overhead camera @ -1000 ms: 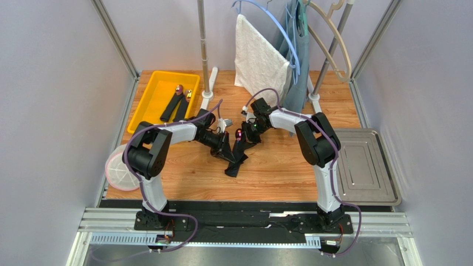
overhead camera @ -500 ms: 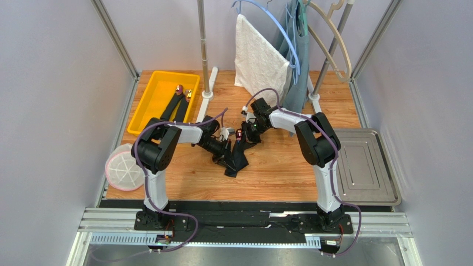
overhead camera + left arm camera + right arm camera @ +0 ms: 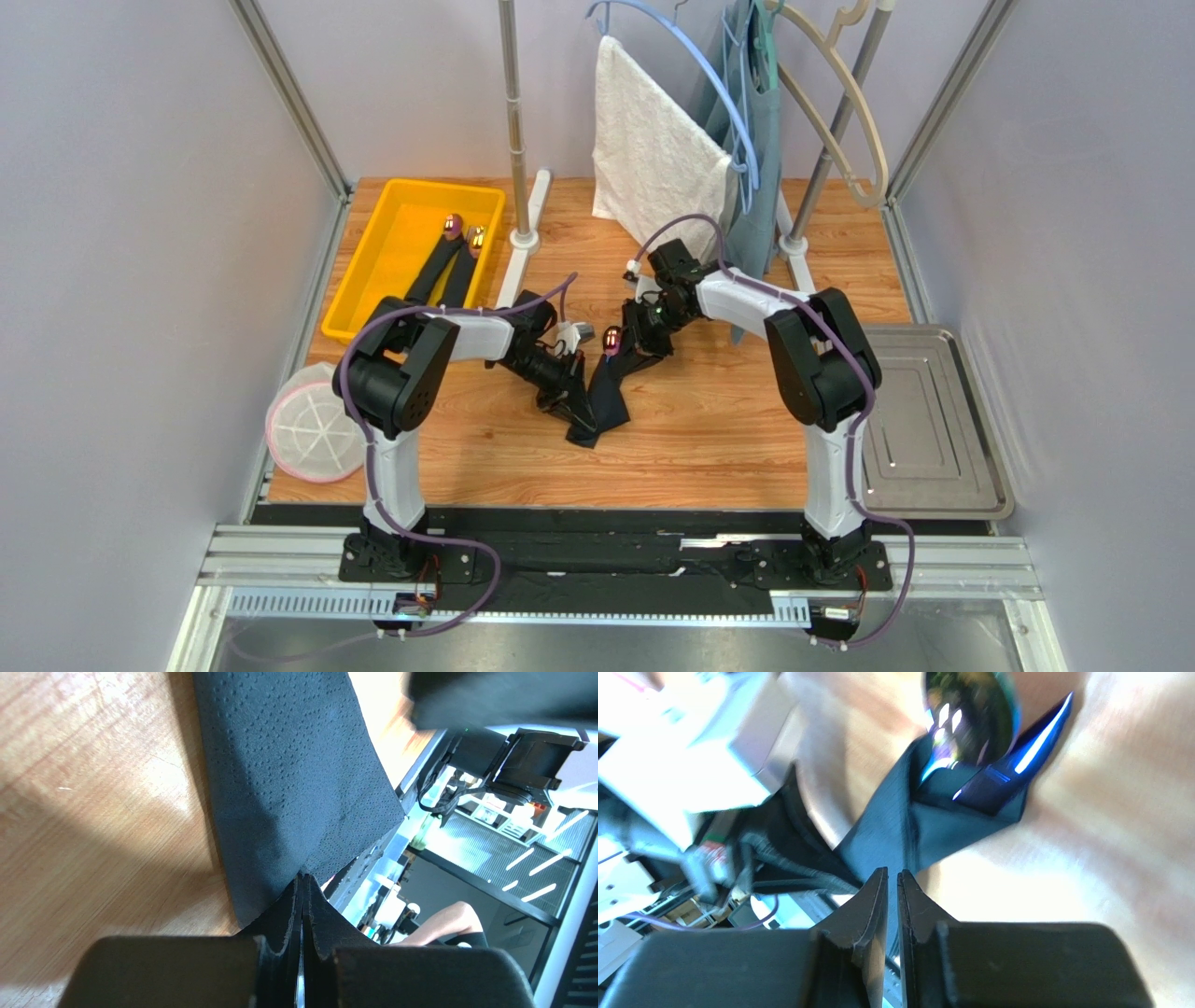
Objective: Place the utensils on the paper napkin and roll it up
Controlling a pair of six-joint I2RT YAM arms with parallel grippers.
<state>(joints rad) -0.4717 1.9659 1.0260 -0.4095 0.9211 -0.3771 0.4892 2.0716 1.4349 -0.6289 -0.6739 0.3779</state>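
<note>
Centrally, on the light wooden tabletop (image 3: 730, 434) between grey walls (image 3: 140, 280): a bunched matte black paper napkin (image 3: 603, 399), with iridescent-headed utensils (image 3: 613, 338) at its far end. The left gripper (image 3: 302, 880) is clamped on the napkin's edge. The right gripper (image 3: 892, 875) has its fingers slightly apart and empty. A yellow plastic bin (image 3: 376, 266) sits far-left, and a steel tray (image 3: 919, 420) is on the right.

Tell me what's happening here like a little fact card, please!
paper napkin: black, folded around the utensils, lying on the wooden table
utensils: shiny head and blue piece poking out one end
left claw: shut on the paper napkin's edge
right claw: open a crack, beside the paper napkin
yellow bin: two more dark bundles with shiny heads
</note>
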